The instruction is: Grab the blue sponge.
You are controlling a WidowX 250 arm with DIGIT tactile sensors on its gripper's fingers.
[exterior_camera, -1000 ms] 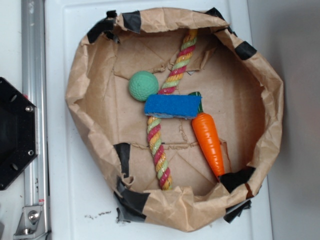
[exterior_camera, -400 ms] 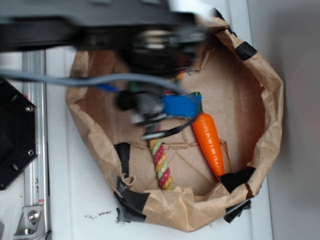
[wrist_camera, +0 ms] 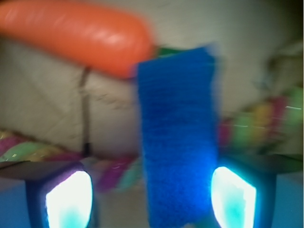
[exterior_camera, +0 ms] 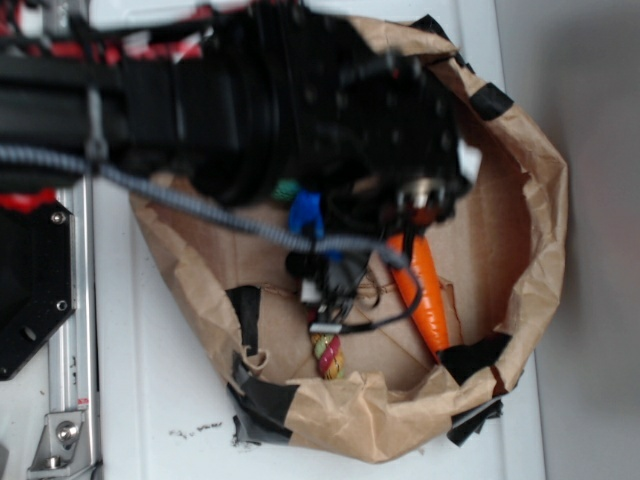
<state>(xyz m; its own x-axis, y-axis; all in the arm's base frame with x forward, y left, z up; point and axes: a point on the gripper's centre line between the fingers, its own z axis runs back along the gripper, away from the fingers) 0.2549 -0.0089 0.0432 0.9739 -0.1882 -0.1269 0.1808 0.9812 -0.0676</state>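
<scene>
The blue sponge (wrist_camera: 178,137) fills the middle of the wrist view, lying lengthwise between my fingers, closer to the right one. My gripper (wrist_camera: 152,199) is open, its two glowing pads (wrist_camera: 70,199) wide apart on either side of the sponge. In the exterior view the black arm and gripper (exterior_camera: 330,200) hang over the paper bag and hide most of the sponge; only a small blue patch of the sponge (exterior_camera: 303,212) shows. The orange toy carrot (wrist_camera: 76,33) lies just beyond the sponge's far end.
The crumpled brown paper bag wall (exterior_camera: 530,230) rings the work area. A coloured rope (exterior_camera: 327,355) crosses under the sponge and shows in the wrist view (wrist_camera: 256,126). A sliver of the green ball (exterior_camera: 287,189) peeks out. The carrot (exterior_camera: 428,290) lies right of the gripper in the exterior view.
The arm has swung in from the top left and come down over the bag's middle. The sponge, fully visible a second ago, is now mostly covered by it.
</scene>
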